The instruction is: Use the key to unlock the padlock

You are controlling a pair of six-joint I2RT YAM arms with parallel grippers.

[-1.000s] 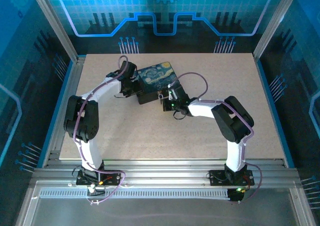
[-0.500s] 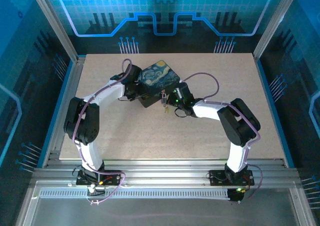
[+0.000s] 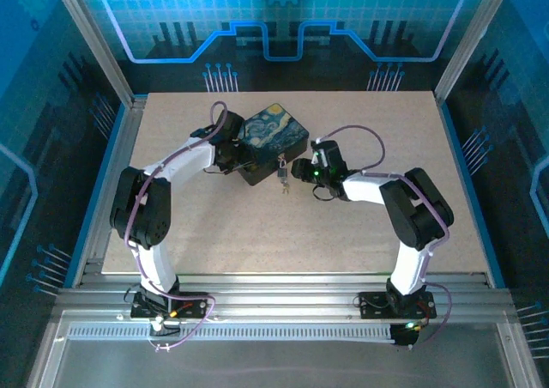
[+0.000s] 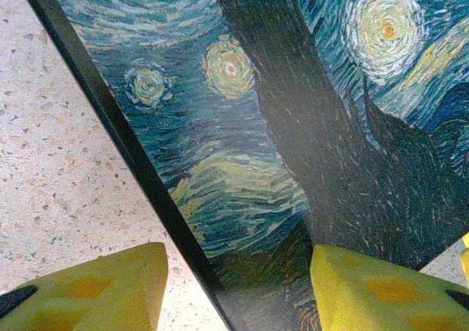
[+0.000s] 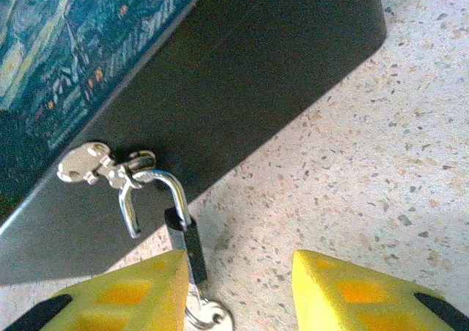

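Near the middle of the top view, the padlock (image 3: 281, 176) hangs at the box's (image 3: 273, 135) lower edge, with the key (image 5: 211, 318) in its base and bare table (image 3: 257, 242) below. The right gripper (image 5: 238, 296) stands parted just to the right of the key, holding nothing. The left gripper (image 4: 238, 280) straddles a box edge; I cannot tell whether it is pinching it.

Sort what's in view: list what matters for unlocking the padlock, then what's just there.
For the job:
- padlock, hanging from a hasp
- key, at the padlock's lower end
- right gripper, open, close to the padlock

Just there:
- painted box carrying the hasp
- table
- purple cables on the arms
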